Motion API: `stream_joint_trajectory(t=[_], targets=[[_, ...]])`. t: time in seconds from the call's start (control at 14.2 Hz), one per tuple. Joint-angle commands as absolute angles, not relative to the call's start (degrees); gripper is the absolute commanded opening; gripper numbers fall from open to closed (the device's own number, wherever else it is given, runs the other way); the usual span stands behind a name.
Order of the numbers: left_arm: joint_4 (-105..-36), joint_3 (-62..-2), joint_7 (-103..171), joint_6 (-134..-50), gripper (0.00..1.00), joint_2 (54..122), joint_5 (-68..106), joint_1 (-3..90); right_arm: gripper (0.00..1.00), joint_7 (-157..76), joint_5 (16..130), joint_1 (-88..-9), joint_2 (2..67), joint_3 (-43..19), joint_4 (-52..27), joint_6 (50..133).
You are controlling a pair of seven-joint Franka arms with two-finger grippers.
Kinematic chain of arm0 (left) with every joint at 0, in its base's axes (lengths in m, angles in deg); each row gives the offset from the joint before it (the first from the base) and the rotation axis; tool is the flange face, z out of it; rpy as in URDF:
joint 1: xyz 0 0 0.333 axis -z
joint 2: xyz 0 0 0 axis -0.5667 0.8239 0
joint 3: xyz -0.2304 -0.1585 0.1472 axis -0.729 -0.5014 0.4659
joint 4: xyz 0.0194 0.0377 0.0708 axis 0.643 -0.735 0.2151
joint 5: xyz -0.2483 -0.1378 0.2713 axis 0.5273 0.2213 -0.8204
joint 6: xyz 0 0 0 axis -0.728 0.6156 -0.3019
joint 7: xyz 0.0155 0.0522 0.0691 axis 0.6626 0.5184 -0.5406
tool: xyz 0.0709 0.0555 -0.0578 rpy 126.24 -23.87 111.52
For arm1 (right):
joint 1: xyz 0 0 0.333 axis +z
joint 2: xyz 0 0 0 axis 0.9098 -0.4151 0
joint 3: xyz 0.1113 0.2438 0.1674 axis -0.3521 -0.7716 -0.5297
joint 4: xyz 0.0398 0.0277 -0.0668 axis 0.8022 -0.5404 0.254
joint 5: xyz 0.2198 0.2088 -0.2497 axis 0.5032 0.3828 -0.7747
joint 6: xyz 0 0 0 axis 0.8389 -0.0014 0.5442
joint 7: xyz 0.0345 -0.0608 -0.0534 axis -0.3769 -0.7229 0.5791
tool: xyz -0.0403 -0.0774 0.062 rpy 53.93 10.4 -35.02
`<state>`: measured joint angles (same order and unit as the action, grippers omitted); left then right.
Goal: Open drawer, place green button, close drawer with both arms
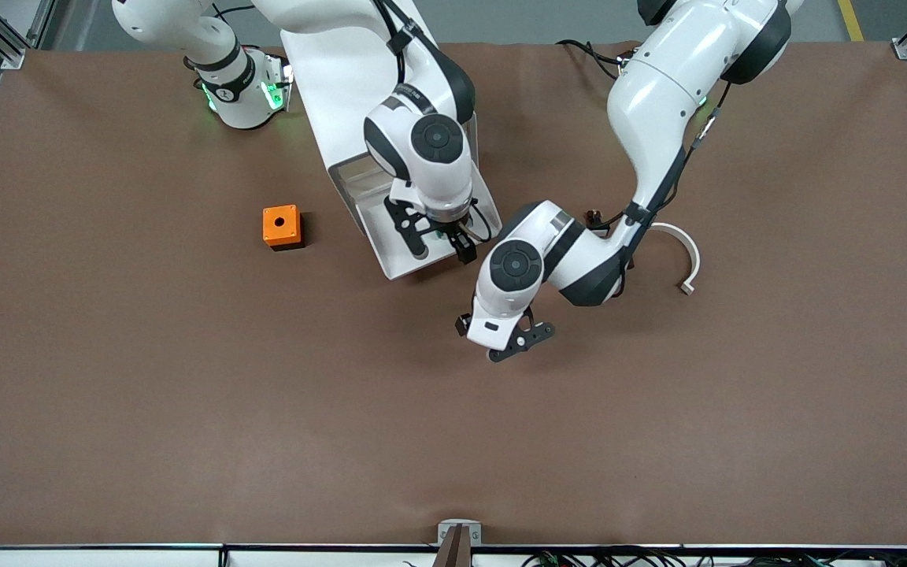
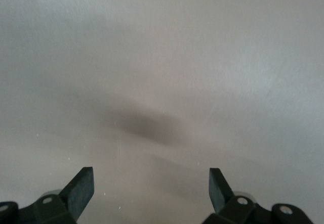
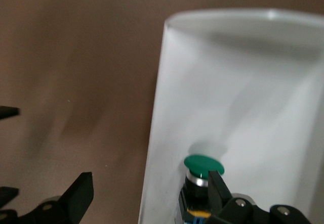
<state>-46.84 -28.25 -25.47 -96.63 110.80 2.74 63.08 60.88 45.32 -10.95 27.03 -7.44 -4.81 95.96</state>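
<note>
Button (image 3: pixel 203 166) sits inside the pulled-out drawer (image 1: pixel 390 264), green cap up, against the drawer wall — the drop looks just made. Right gripper (image 1: pixel 442 240) hangs low over the open drawer, jaws spread wide and pinching nothing; one finger (image 3: pixel 218 188) is just beside the button's body, the other outside the drawer wall over the counter (image 1: pixel 186 409), so the button lies at the edge of the gap, not centred. Left gripper (image 1: pixel 512 342) hovers over bare counter at about four o'clock from the drawer, jaws spread and empty — likely waiting to push it shut. An orange cube (image 1: pixel 282 227) stands at nine o'clock.
</note>
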Motion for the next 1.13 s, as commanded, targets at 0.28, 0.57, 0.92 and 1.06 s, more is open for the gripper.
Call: stream_joint_trajectory(t=[0.28,0.57,0.92,1.06], targets=[[-56.42,-28.74,-26.05,-101.12,1.00,105.21,1.25,63.53,1.00,19.38,44.68,-26.87,31.11,-8.11,4.60,78.72],[-57.49,-30.67,-26.66,-101.21,1.00,104.68,1.25,63.70,1.00,-1.62,44.50,-37.94,35.06,-8.02,5.31,74.48],[-57.40,-33.49,-30.44,-101.21,1.00,104.86,1.51,65.36,1.00,-23.44,39.33,-47.88,40.34,-7.93,5.31,68.77],[-57.49,-33.49,-32.89,-101.03,1.00,105.03,1.42,67.12,1.00,-29.68,37.56,-50.87,41.92,-7.93,5.31,67.01]])
